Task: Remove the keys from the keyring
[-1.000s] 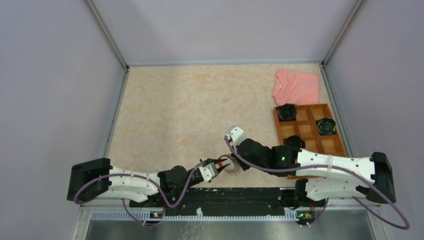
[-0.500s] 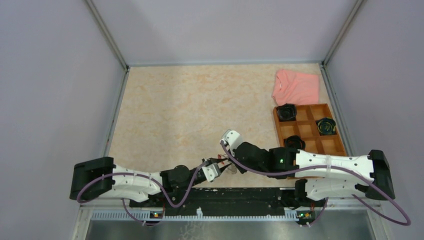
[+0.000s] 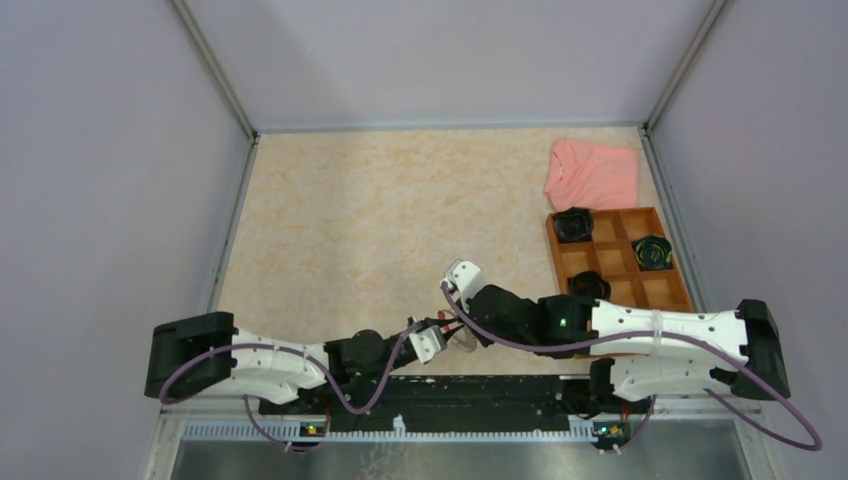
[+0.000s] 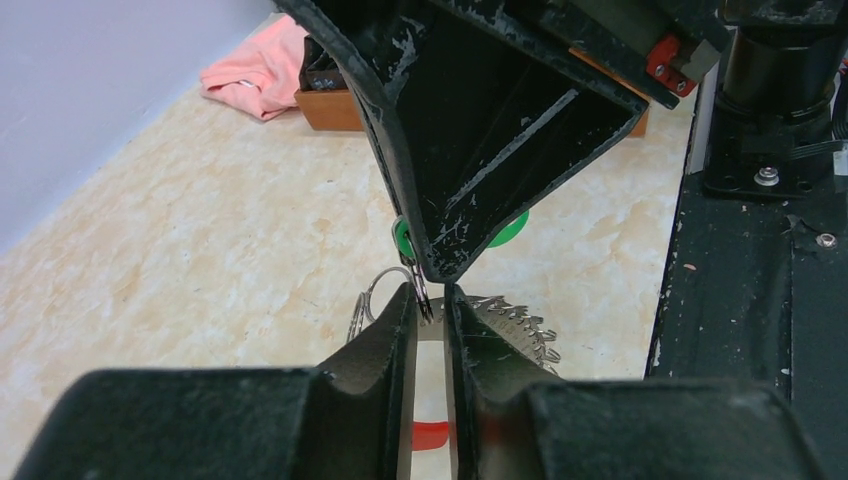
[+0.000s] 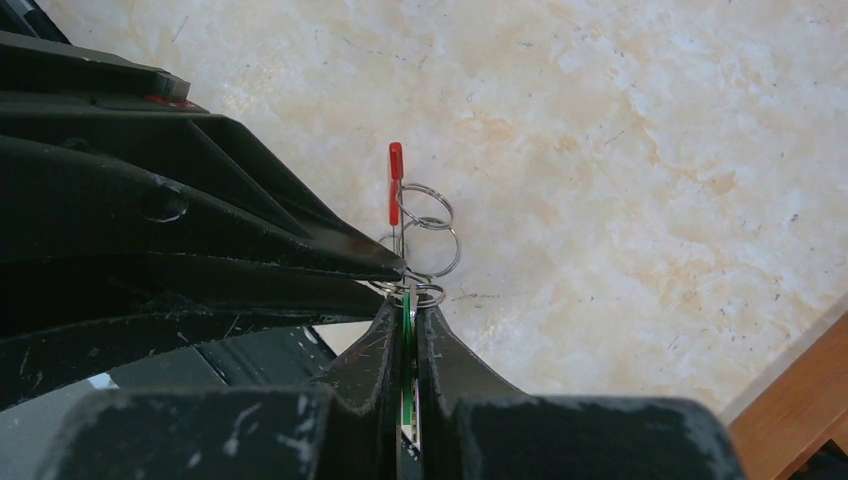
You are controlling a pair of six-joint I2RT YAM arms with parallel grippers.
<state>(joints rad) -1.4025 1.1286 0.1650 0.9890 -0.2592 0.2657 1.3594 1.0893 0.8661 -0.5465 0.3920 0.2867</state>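
Note:
My left gripper is closing on the thin grey keyring, whose red sleeve shows between its fingers. My right gripper is shut on the green-headed key and meets the left gripper tip to tip. In the left wrist view the green head peeks from behind the right fingers. Several silvery toothed keys hang beside the left fingers. In the right wrist view the keyring stands edge-on with its red sleeve and small split rings. In the top view both grippers meet near the table's front edge.
A wooden compartment tray with black coiled bundles stands at the right, partly under my right arm. A pink cloth lies behind it. The black base rail runs along the near edge. Grey walls enclose the table.
The right gripper has shifted slightly left and toward the near edge, the left gripper slightly right, still joined at the keyring. Over the last half second almost nothing has moved.

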